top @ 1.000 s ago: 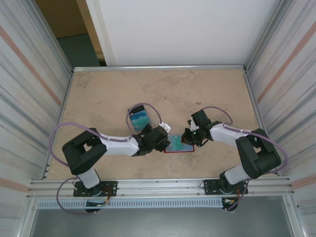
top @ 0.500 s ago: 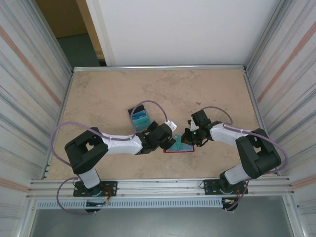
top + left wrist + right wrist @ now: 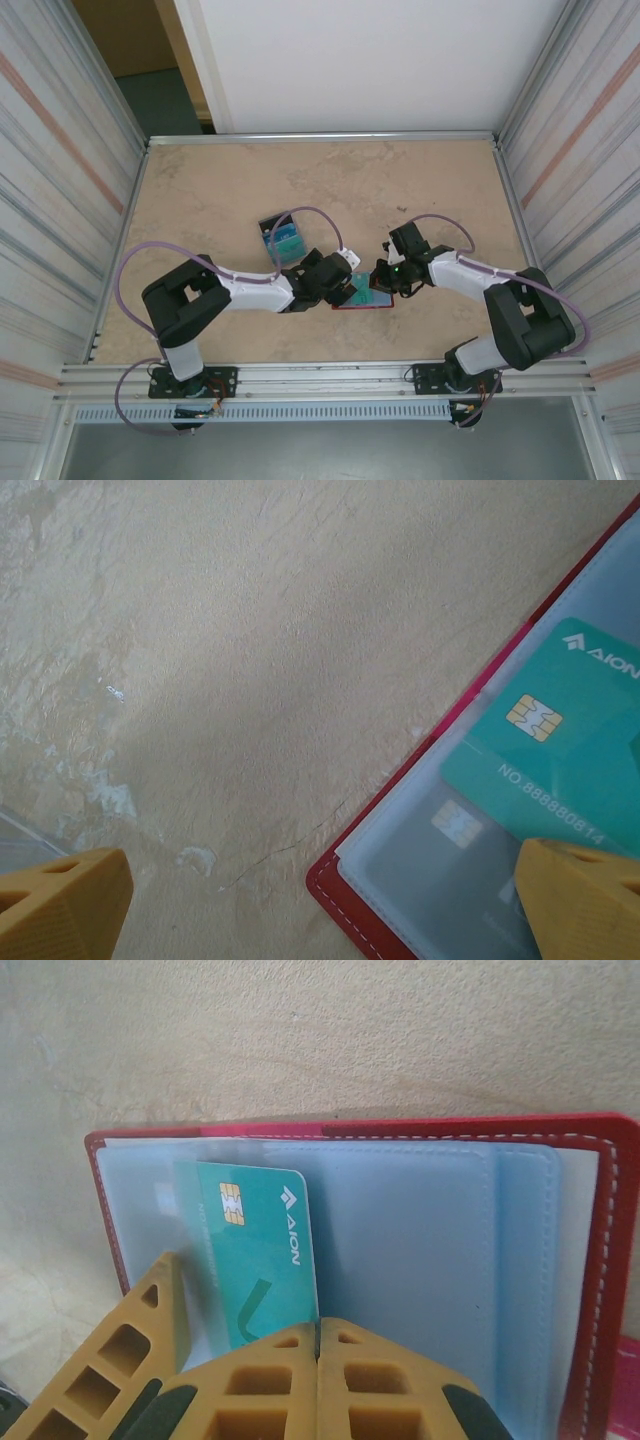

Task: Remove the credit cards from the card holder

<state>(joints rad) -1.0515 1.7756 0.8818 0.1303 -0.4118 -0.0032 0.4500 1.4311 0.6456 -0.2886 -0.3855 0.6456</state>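
The card holder (image 3: 365,299) lies open on the table, dark red outside with pale blue-grey panels (image 3: 420,1250) inside. A teal chip card (image 3: 255,1250) sticks partly out of its left clear sleeve, and my right gripper (image 3: 318,1345) is shut on the card's near edge. A grey card (image 3: 470,865) stays inside the sleeve. My left gripper (image 3: 320,910) is open wide at the holder's left corner (image 3: 335,880). One finger (image 3: 585,895) rests over the sleeve and the other (image 3: 60,900) hangs over bare table. From above, the left gripper (image 3: 347,289) and right gripper (image 3: 381,283) meet at the holder.
A clear box holding blue-green cards (image 3: 283,238) sits behind the left arm's wrist. Corrugated metal walls (image 3: 60,200) close in both sides, and a metal rail (image 3: 320,375) runs along the near edge.
The left gripper has slid right, from beside the holder to over its left edge. The right gripper has stayed in place on the teal card.
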